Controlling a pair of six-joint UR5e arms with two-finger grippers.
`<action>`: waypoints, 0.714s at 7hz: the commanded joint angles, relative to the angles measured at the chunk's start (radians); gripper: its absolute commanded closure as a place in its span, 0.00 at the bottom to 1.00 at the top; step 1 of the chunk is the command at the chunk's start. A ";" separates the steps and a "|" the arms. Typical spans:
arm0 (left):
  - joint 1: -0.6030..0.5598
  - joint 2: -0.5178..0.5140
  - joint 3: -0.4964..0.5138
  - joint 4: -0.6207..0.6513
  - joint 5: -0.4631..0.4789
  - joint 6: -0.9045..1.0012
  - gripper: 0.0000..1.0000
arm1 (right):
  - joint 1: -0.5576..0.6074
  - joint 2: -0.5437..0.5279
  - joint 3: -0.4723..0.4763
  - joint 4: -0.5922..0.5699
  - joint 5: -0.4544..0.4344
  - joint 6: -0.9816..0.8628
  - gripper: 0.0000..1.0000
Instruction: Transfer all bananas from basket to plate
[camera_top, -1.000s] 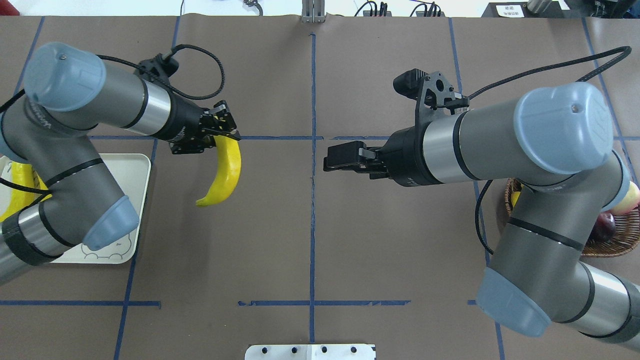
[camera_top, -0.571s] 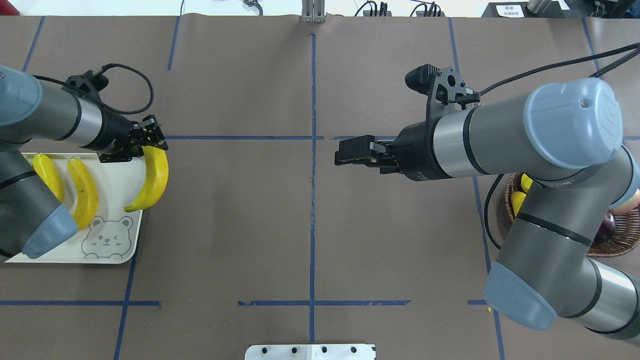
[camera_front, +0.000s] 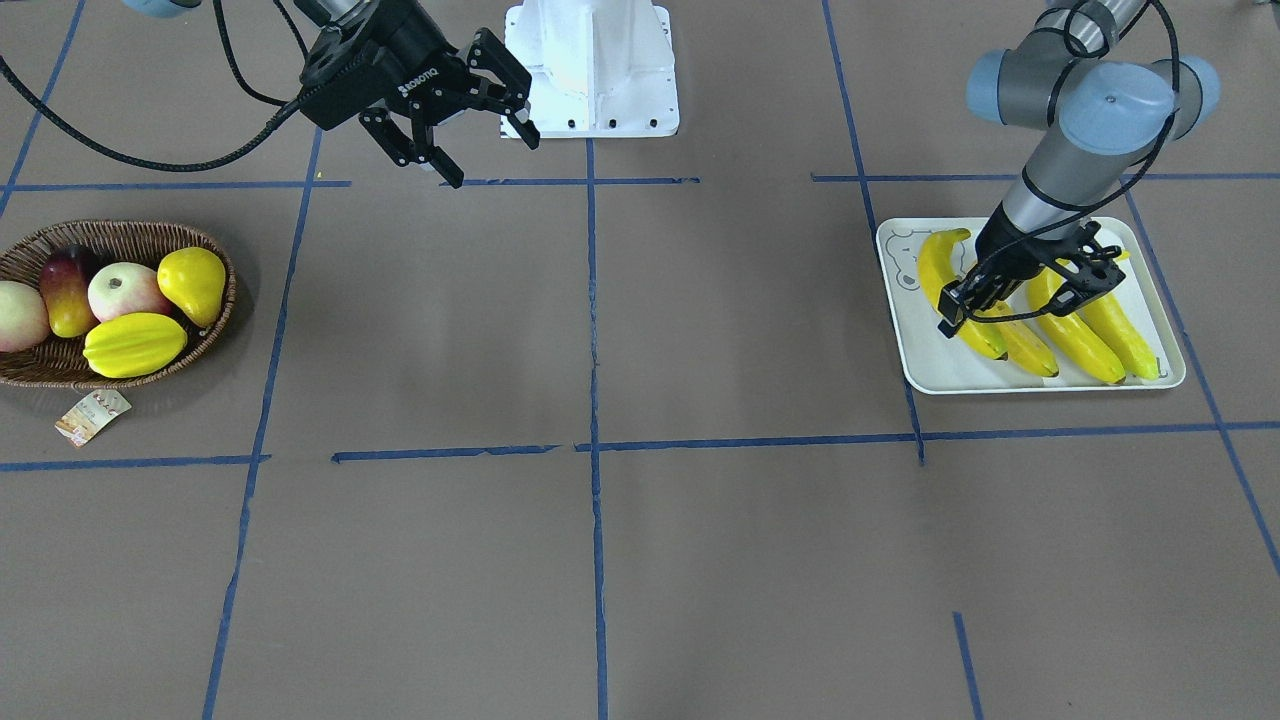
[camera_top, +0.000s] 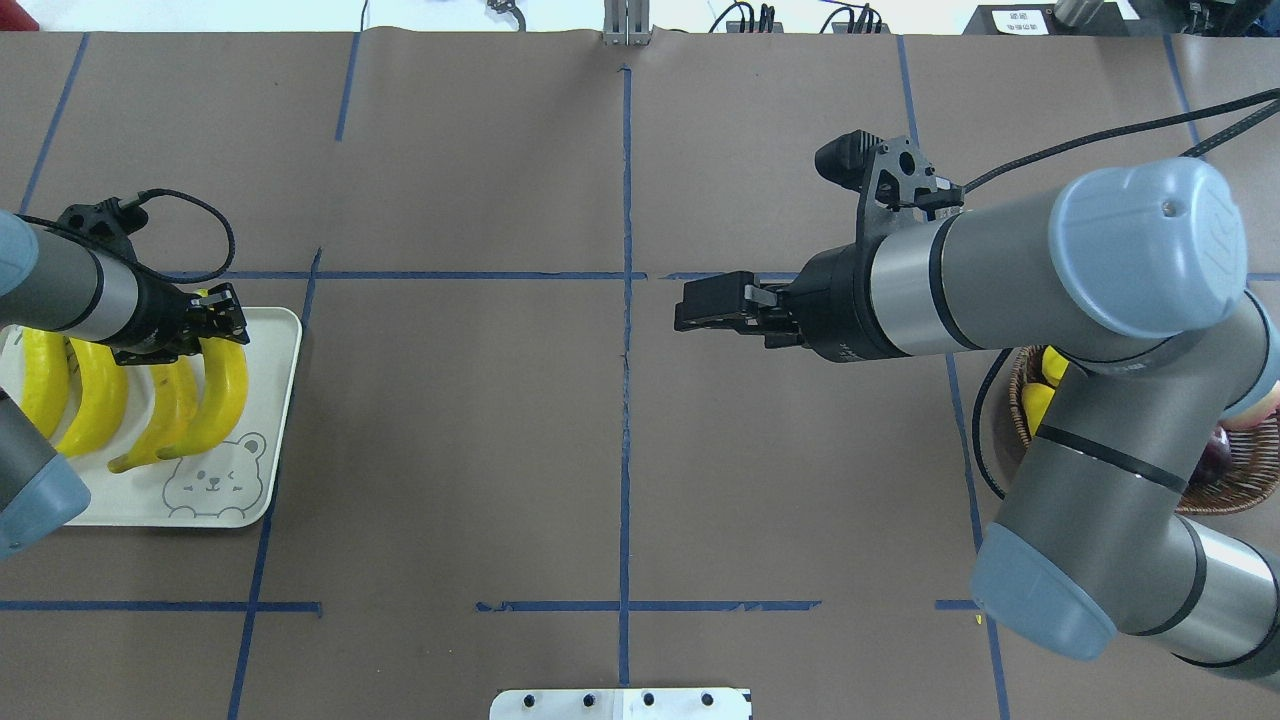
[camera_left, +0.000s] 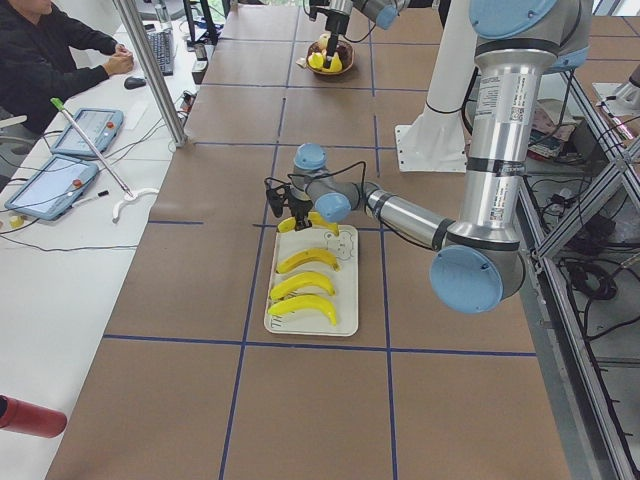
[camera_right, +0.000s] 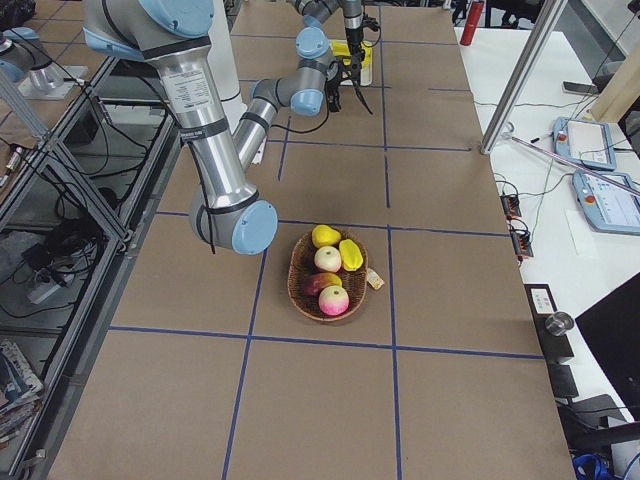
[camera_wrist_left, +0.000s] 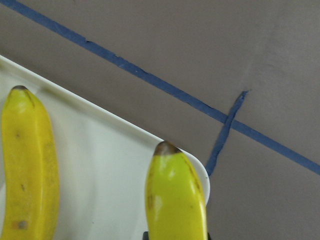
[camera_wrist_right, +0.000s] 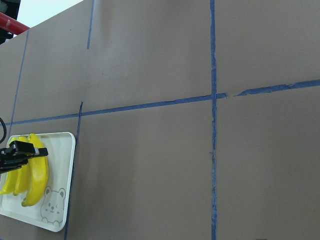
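Observation:
The off-white plate (camera_top: 130, 500) with the bear drawing lies at the table's left end. Three bananas (camera_top: 95, 400) lie on it side by side. My left gripper (camera_top: 228, 322) is shut on the far end of a fourth banana (camera_top: 225, 395), which lies low over the plate beside the others, its other end near the bear. In the left wrist view this banana (camera_wrist_left: 175, 200) sits between my fingers above the plate's corner (camera_wrist_left: 110, 165). My right gripper (camera_front: 487, 150) is open and empty, high over the table's middle. The wicker basket (camera_front: 120, 235) shows no banana.
The basket holds a yellow pear (camera_front: 190, 280), a starfruit (camera_front: 135, 345), apples and a dark red fruit, with a paper tag (camera_front: 90, 415) beside it. The right arm's elbow hangs over the basket in the overhead view (camera_top: 1240, 490). Blue tape lines cross the brown table.
My left gripper has carried the banana leftward from beside the plate to over the plate and lowered it beside the other three. My right gripper has drawn back slightly to the right.

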 joint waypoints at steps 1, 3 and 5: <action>0.002 0.010 0.010 -0.001 0.015 0.038 0.03 | 0.001 0.000 0.000 0.000 0.000 0.000 0.00; 0.007 0.012 0.012 -0.002 0.107 0.038 0.00 | 0.001 0.000 0.000 0.000 0.000 0.000 0.00; 0.004 0.015 -0.029 -0.004 0.071 0.041 0.00 | 0.025 -0.003 0.000 -0.002 0.006 0.000 0.00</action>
